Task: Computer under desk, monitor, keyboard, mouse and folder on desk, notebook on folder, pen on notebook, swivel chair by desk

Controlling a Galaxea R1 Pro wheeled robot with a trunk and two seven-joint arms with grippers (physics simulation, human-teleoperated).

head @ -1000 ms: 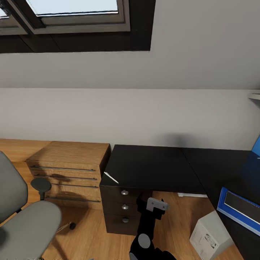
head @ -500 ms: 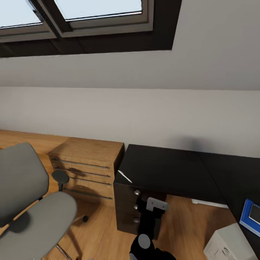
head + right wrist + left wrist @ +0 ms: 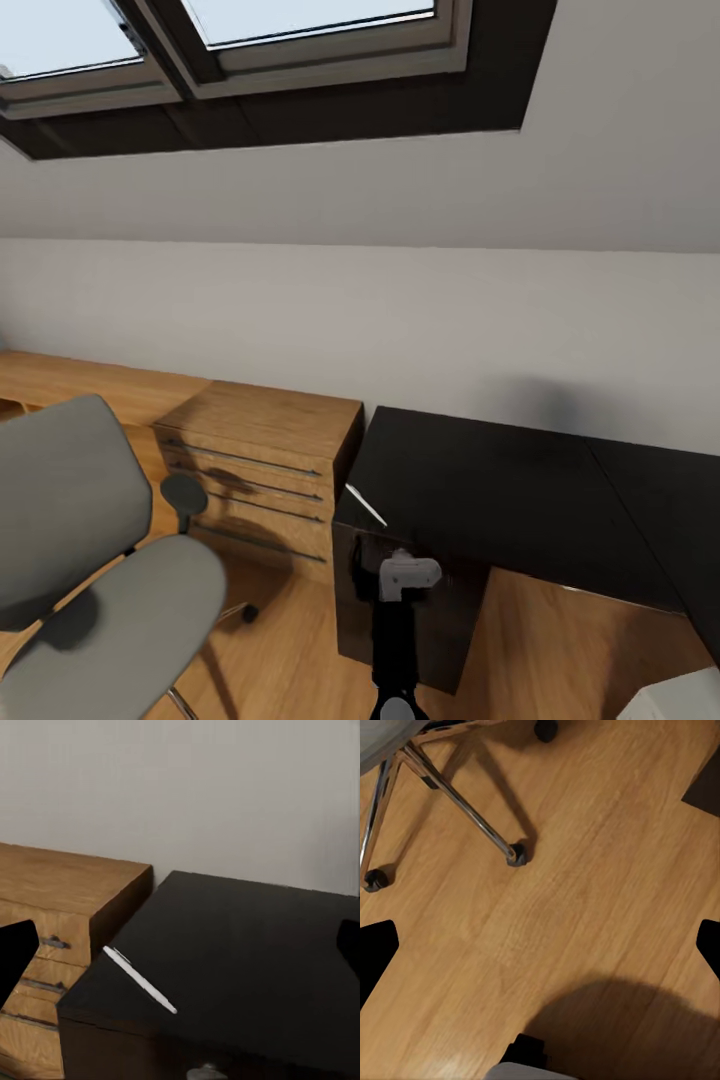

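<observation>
The swivel chair [image 3: 100, 560] stands at the left of the head view, its grey seat bare; its chrome legs and casters [image 3: 514, 855] cross the wood floor in the left wrist view. The black desk [image 3: 520, 490] runs from the middle to the right. A thin white pen [image 3: 365, 505] lies at the desk's near left corner, also the pen [image 3: 139, 979] in the right wrist view. My right gripper [image 3: 180, 949] is open and hovers just short of that corner, above the drawer front. My left gripper [image 3: 540, 952] is open over bare floor. A pale corner of the computer [image 3: 685, 700] shows at the bottom right.
A plain wooden dresser [image 3: 260, 460] with slim bar handles sits against the desk's left side, below a sloped white wall with skylights [image 3: 300, 30]. My right arm [image 3: 400, 620] rises in front of the desk's drawers, where a silver knob [image 3: 206, 1071] shows.
The head view has swung left: the chair and dresser have come further in, while the blue folder and most of the computer slid out at the right. My right arm now reaches closer to the desk corner.
</observation>
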